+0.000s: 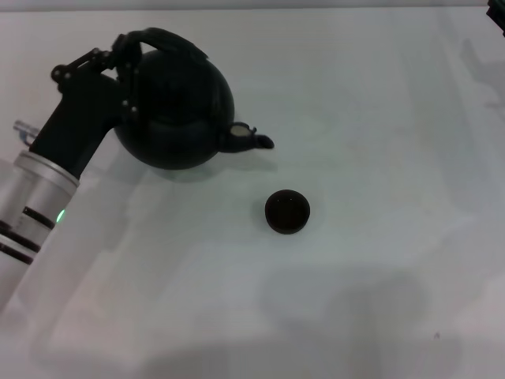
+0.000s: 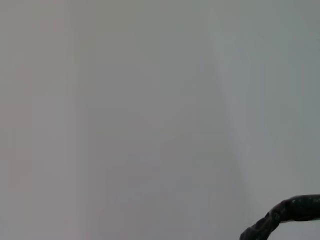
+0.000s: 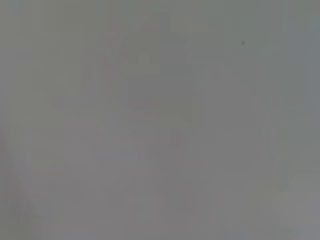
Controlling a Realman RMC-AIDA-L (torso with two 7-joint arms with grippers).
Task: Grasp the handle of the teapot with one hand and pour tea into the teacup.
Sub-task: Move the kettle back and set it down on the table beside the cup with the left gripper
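Note:
In the head view the matte-black teapot [image 1: 177, 103] is at the upper left, its short spout [image 1: 252, 140] pointing right. My left gripper [image 1: 129, 63] is shut on the left end of the dark arched handle [image 1: 170, 38] over the pot's top. A stretch of the handle also shows in the left wrist view [image 2: 285, 212]. The tiny dark teacup [image 1: 287, 212] stands upright on the white table, below and a little right of the spout tip, apart from the pot. Only a dark edge of my right gripper [image 1: 497, 20] shows at the far right corner.
The white table [image 1: 379, 118] runs across the whole view with nothing else on it. My left arm [image 1: 39, 197] reaches in from the lower left. The right wrist view shows only bare pale surface.

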